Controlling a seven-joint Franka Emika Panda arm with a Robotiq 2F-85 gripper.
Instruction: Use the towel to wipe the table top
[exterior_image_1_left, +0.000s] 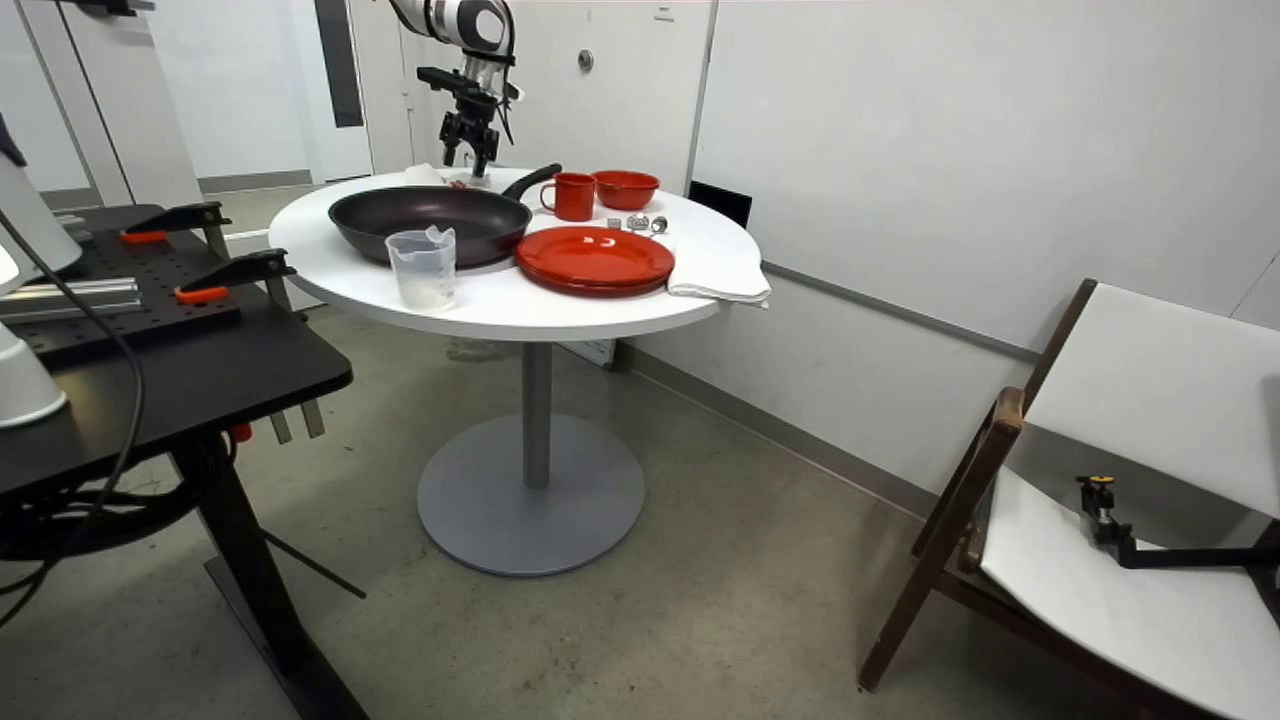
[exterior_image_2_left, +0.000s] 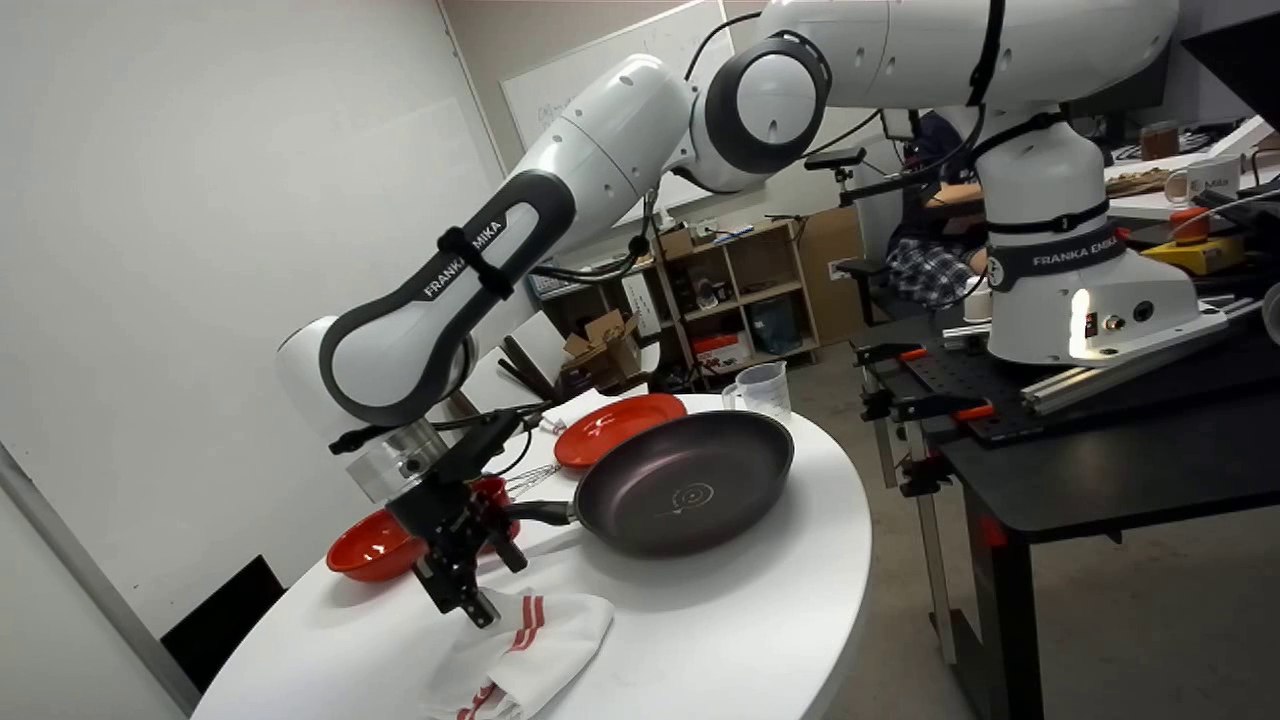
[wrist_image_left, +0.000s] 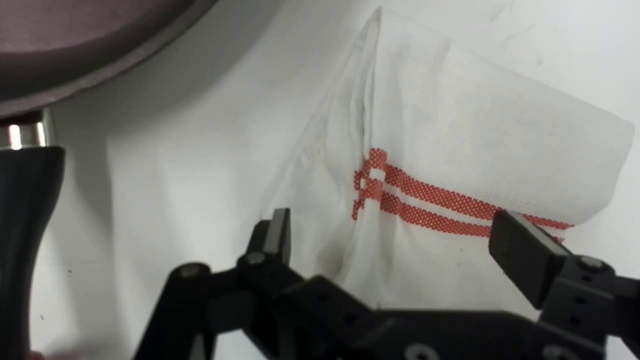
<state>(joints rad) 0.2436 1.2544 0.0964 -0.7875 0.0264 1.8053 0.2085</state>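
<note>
The round white table top (exterior_image_1_left: 500, 308) stands on a grey column and base; it also shows in an exterior view (exterior_image_2_left: 720, 620) and under the wrist camera (wrist_image_left: 185, 200). A white towel with red stripes (exterior_image_2_left: 565, 635) lies loosely folded on it; its folds and stripes fill much of the wrist view (wrist_image_left: 465, 130). In an exterior view only a bit of the towel (exterior_image_1_left: 425, 175) shows behind the pan. My gripper (exterior_image_2_left: 500, 590) points down over the towel's edge, open, with nothing held. In the wrist view its fingers (wrist_image_left: 395, 240) stand apart with towel between and below them; contact cannot be told.
A dark frying pan (exterior_image_2_left: 690, 490) lies beside the towel, its handle near the gripper. A red mug (exterior_image_1_left: 574, 198), red bowl (exterior_image_1_left: 627, 190), red plates (exterior_image_1_left: 595, 258), clear measuring cup (exterior_image_1_left: 425, 270), small metal utensils (exterior_image_1_left: 638, 223) and another white cloth (exterior_image_1_left: 722, 278) share the table.
</note>
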